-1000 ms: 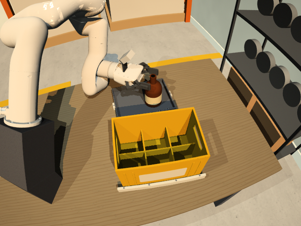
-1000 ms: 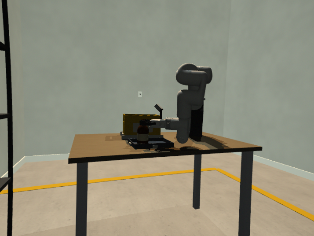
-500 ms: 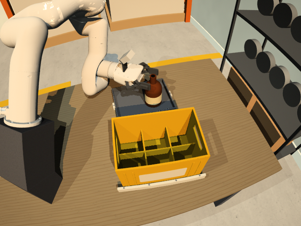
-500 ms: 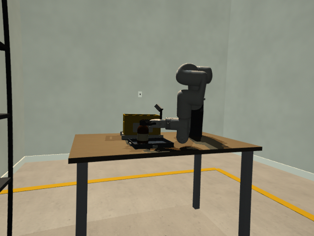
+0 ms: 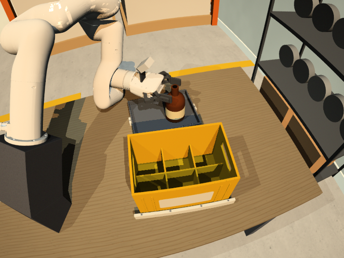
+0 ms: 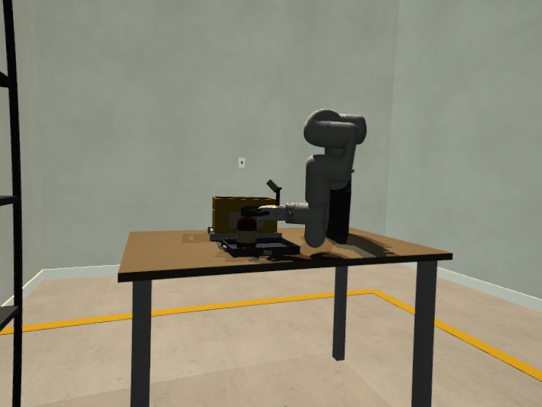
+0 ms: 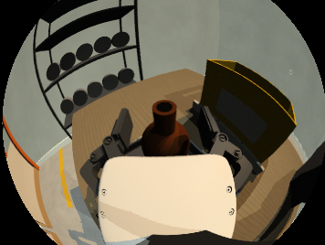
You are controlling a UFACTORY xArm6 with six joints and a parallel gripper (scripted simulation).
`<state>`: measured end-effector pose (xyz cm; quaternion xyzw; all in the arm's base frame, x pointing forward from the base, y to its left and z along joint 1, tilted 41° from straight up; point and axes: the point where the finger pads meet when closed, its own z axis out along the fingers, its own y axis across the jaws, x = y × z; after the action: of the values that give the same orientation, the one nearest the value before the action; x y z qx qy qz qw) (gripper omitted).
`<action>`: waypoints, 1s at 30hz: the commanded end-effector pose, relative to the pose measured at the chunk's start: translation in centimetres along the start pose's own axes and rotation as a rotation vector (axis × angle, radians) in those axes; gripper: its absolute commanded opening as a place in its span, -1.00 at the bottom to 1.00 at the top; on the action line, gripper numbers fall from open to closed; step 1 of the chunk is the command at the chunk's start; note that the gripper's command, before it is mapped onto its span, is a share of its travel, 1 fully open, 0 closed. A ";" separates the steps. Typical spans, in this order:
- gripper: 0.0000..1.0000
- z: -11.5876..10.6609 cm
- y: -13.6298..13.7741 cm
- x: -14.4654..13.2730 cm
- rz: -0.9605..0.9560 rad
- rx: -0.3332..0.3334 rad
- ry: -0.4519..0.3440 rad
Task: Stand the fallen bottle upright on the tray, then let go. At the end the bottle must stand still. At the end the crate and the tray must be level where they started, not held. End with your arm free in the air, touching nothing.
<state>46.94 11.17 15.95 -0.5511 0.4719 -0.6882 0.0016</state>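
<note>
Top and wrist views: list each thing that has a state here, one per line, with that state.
Bottle: upright on the tray, neck between the fingers, not gripped.
Gripper: open, holding nothing, fingers either side of the bottle neck.
Tray: flat on the table, not held.
Crate: upright and level on its base, compartments without bottles, not held.
Shelf rack: standing beside the table, dark round discs on its shelves.

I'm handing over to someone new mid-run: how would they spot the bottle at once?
Find the wooden table, then the big yellow crate on it; right behind the crate lies a dark tray. The bottle stands upright on that tray, its neck between the open claw fingers. It alone is brown glass with a cream label band.
</note>
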 end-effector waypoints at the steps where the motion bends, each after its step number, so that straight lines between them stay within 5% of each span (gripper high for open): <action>1: 1.00 0.0 0.0 0.1 0.001 0.000 0.001; 30: 1.00 0.0 0.0 1.2 0.001 0.000 0.001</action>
<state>46.63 10.75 16.55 -0.5511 0.4719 -0.6882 0.0015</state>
